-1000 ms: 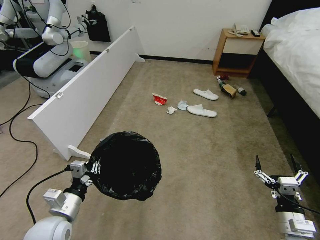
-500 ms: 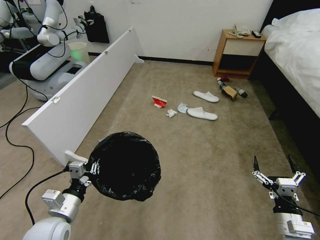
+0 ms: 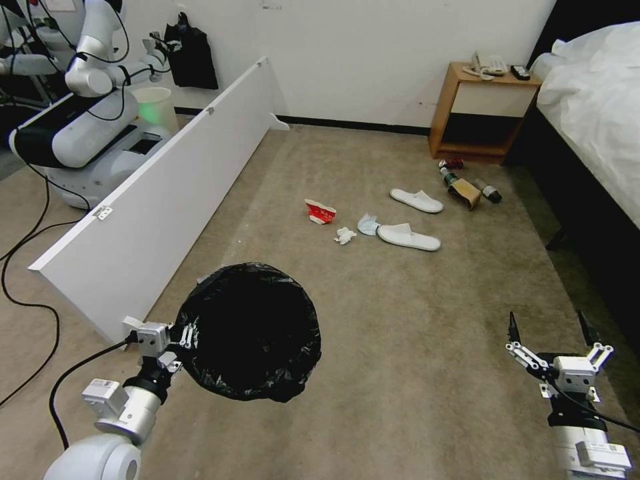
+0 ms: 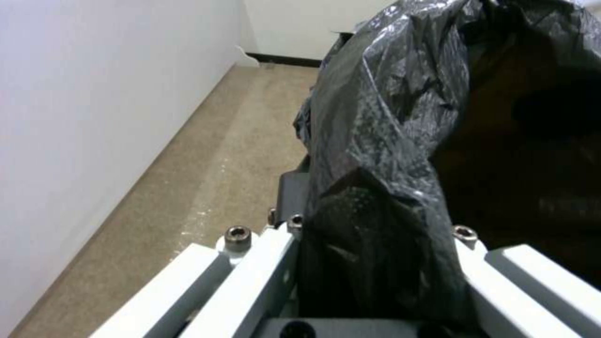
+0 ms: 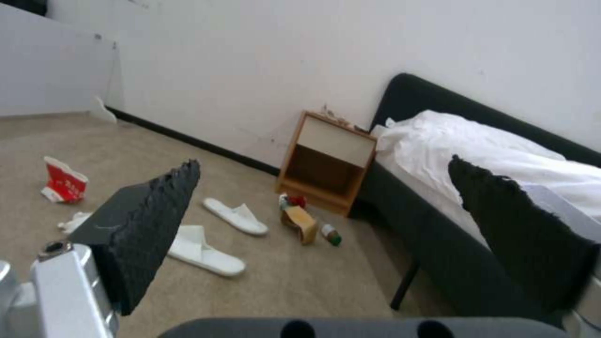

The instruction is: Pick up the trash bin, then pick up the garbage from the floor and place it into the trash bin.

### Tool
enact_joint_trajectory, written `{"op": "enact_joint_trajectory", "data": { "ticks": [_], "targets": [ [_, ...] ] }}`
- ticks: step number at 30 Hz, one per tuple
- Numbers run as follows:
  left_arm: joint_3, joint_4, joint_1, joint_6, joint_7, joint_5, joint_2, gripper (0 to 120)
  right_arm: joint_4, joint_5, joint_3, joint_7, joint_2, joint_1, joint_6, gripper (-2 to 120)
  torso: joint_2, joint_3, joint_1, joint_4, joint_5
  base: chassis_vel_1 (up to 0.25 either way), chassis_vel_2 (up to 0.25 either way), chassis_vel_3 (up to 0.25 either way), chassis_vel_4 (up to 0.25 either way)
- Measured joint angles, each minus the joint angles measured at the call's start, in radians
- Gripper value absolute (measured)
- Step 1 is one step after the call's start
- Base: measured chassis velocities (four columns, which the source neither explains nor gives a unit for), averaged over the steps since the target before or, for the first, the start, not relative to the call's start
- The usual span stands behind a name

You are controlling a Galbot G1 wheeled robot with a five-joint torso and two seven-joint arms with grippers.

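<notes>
trash bin [image 3: 250, 331], black-bag lined, mouth facing the head camera: held off the carpet [image 3: 400, 320] at lower left by the left gripper [image 3: 181, 343], whose fingers pinch the bag-covered rim; the left wrist view has crinkled black plastic [image 4: 375, 188] wedged between its white finger links.

right gripper [image 3: 550, 328]: low at right above bare carpet, spread wide and empty, dark serrated fingertips [image 5: 157, 211] well apart, near the dark bed frame [image 3: 587, 220].

garbage, all on the carpet ahead, well apart from bin and both grippers:
- crushed red-white carton [image 3: 319, 211], leftmost of the scatter.
- white tissue wad [image 3: 345, 235], just beside the carton.
- pale blue-white crumpled piece [image 3: 366, 224], touching the toe of the nearer slipper.
- white slipper, nearer [image 3: 408, 237]; white slipper, farther [image 3: 416, 200].
- brown paper bag [image 3: 465, 193], with a green-labelled bottle [image 3: 448, 177] to its left and another bottle [image 3: 492, 193] to its right.
- red can [image 3: 452, 163], just before the wooden nightstand [image 3: 473, 110].

surroundings: long white board [image 3: 167, 187] standing on edge along the left; bed with white bedding [image 3: 593, 107] at right; second white robot [image 3: 80, 127] beyond the board; black cable [image 3: 27, 267] on the floor at far left.
</notes>
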Motion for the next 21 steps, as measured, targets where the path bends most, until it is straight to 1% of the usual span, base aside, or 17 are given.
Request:
{"op": "enact_joint_trajectory", "data": {
  "ticks": [9, 15, 21],
  "targets": [
    [-0.001, 0.001, 0.002, -0.001, 0.002, 0.002, 0.004, 4, -0.001, 0.0, 0.0, 0.001, -0.002, 0.001, 0.0, 100, 0.0, 0.0, 0.0, 0.0, 0.0, -0.076, 0.07, 0.078, -0.077],
    [-0.001, 0.003, 0.003, -0.005, 0.004, 0.003, 0.002, 4, -0.001, 0.001, 0.001, 0.001, -0.003, 0.0, -0.001, 100, 0.0, 0.0, 0.0, 0.0001, 0.0, -0.014, 0.021, 0.023, -0.02],
    [-0.003, 0.004, 0.006, -0.011, 0.013, 0.01, -0.003, 4, -0.001, 0.003, 0.002, 0.001, -0.004, 0.0, -0.001, 100, 0.0, 0.0, 0.0, 0.0, 0.0, -0.043, 0.063, 0.052, -0.05]
  ]
}}
